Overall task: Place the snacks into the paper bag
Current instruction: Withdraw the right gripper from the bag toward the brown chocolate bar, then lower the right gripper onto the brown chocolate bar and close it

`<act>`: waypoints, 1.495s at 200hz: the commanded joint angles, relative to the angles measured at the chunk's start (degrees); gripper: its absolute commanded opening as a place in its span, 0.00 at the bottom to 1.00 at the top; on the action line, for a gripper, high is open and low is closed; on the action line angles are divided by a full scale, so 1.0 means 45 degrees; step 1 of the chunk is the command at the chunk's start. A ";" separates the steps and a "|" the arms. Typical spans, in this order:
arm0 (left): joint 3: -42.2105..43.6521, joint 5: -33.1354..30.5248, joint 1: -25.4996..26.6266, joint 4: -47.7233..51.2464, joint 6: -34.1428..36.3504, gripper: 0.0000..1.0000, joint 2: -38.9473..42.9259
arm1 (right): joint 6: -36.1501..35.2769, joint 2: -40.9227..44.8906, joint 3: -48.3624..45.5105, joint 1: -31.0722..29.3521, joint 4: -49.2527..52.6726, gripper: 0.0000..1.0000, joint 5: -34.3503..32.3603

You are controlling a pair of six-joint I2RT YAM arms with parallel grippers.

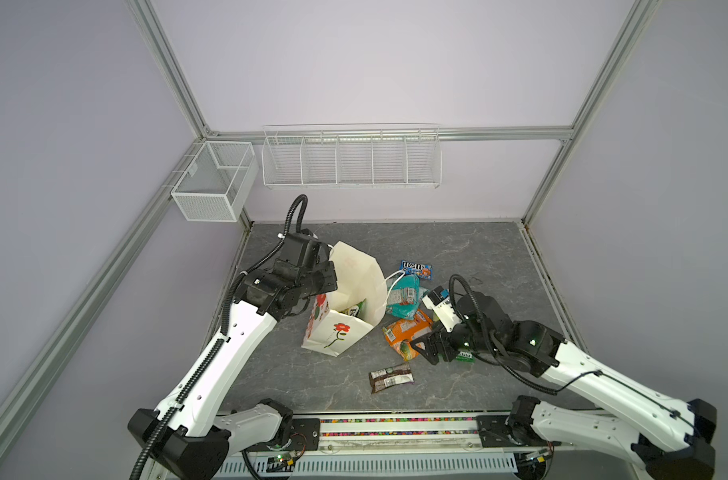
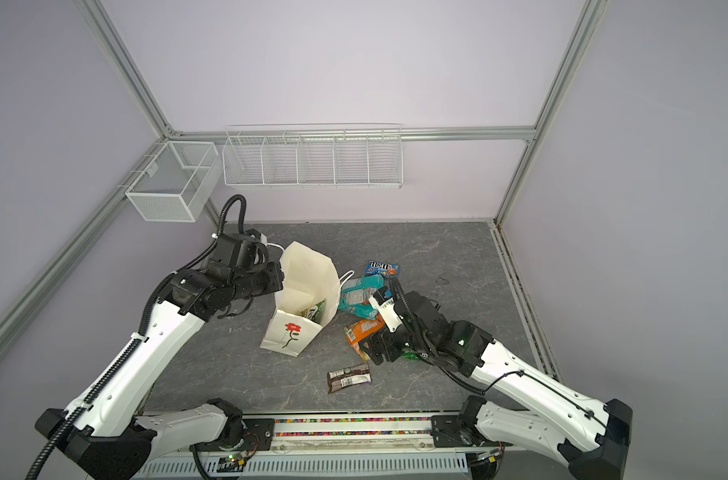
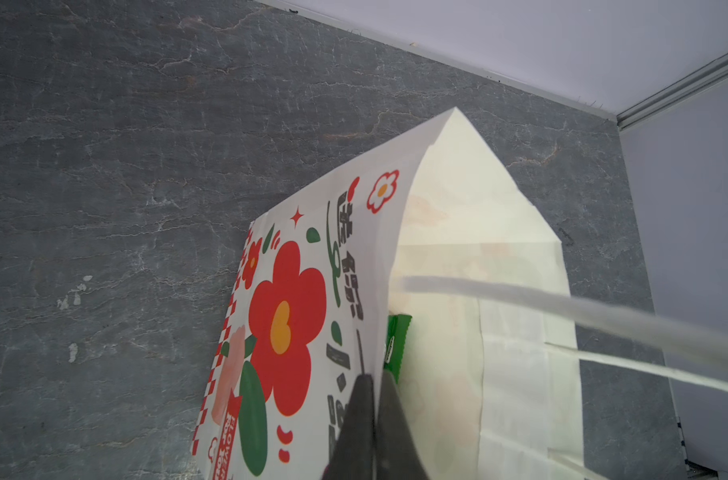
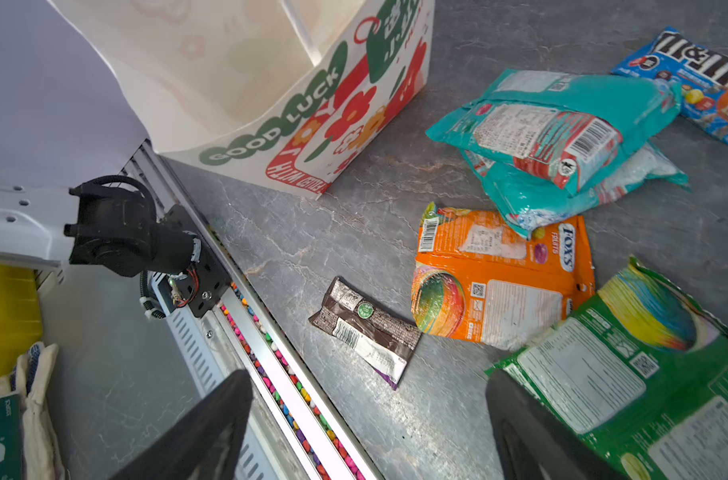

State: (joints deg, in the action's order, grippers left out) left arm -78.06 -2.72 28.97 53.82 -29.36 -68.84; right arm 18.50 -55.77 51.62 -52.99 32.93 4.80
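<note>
In both top views the paper bag [image 1: 339,332] stands just left of centre on the grey surface [image 1: 478,257], the left claw [image 3: 372,382] clamped on its rim. The right claw [image 4: 366,378] gapes wide at the edge of the green bag [image 4: 628,374], right of centre, beside the orange bag [image 4: 503,282].

**Bright wrappers on grey stone**

The counter [image 1: 478,249] is dark grey, veined with paler lines like marble. The paper bag [image 1: 333,338] is white, printed with red flowers with yellow centres, green leaves, black lettering and "GOOD LUCK" in white on green. The teal packet [image 4: 628,99] carries a red-and-white label. The orange packet [image 4: 503,266] and the green packet [image 4: 628,374] each show a rainbow swirl. The small pack [image 4: 702,70] is blue, and the bar [image 4: 366,332] is dark brown with white labels. The wire baskets [image 1: 349,162] are white and the walls [image 1: 374,62] pale lilac.
</note>
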 commanded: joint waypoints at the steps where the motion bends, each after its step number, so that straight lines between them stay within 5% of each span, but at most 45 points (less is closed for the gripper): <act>1: 0.0298 0.0477 -0.0104 -0.0988 0.0270 0.00 0.0433 | -0.1421 0.0399 -0.1150 -0.0392 -0.1052 0.91 0.0318; 34: 0.1006 0.0939 -0.0372 -0.1485 0.0249 0.00 0.0805 | -0.2238 0.1339 -0.2602 -0.0709 -0.2472 0.90 0.0754; 104: 0.0909 0.0721 -0.0577 -0.1197 0.0516 0.00 0.0556 | -0.3764 0.0069 -0.2610 -0.1035 -0.2523 0.96 0.1157; 131: 0.0889 0.0741 -0.0748 -0.1103 0.0634 0.00 0.0464 | -0.4687 -0.0417 -0.2759 -0.1500 -0.2932 0.88 0.0916; 199: 0.1667 0.1465 -0.1186 -0.1685 0.0541 0.00 0.1019 | -0.6877 -0.3896 -0.1380 -0.2453 -0.2536 0.91 0.1204; 299: 0.2211 0.2168 -0.1587 -0.1921 0.0372 0.00 0.1525 | -0.8392 -0.7620 0.0747 -0.3372 -0.1489 0.99 -0.0528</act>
State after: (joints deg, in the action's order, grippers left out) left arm -69.10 6.15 22.13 45.65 -27.79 -63.02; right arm -15.86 -88.18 53.41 -67.77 23.29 3.95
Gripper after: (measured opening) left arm 0.047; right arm 0.987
